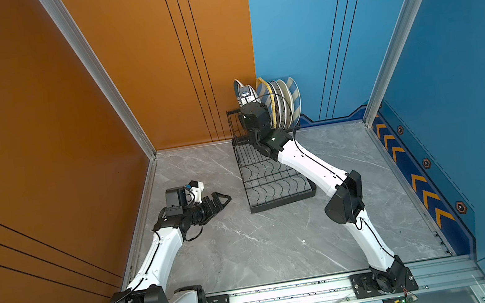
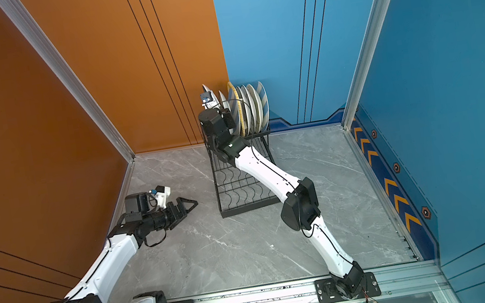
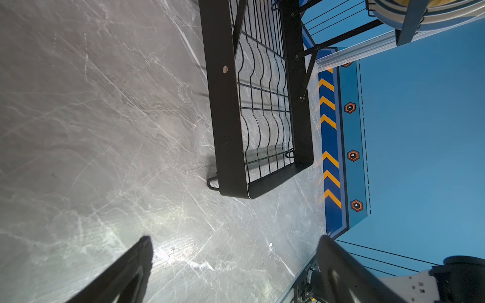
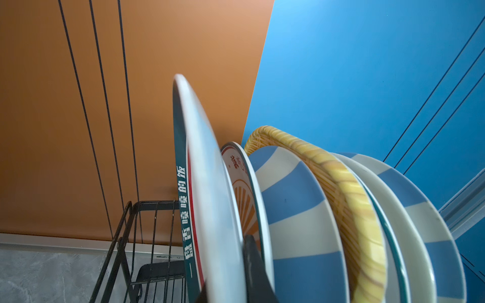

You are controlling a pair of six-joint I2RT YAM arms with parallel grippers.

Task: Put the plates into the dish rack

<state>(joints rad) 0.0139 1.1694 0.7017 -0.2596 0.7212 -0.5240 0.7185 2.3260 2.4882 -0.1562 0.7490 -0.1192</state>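
Top views are both showing the dish rack [image 1: 275,183] standing at the back of the grey marbled worktop [image 1: 249,249], its raised tier carrying the plates [image 1: 284,100] upright in a tight row. The right tool [image 1: 242,95] is sitting at the row's end nearest the orange wall, while the left tool [image 1: 221,199] is hanging low over the worktop, well apart from the rack.

Left wrist view is showing that tool's fingers [image 3: 145,251] spread wide with nothing between them, the rack's wavy grid lying ahead.

Right wrist view is showing the right tool clamped on a teal-rimmed plate [image 4: 207,170], which is standing just beside an orange-printed plate [image 4: 237,170], a blue-striped plate [image 4: 294,204] and the yellow woven plate [image 4: 341,189].
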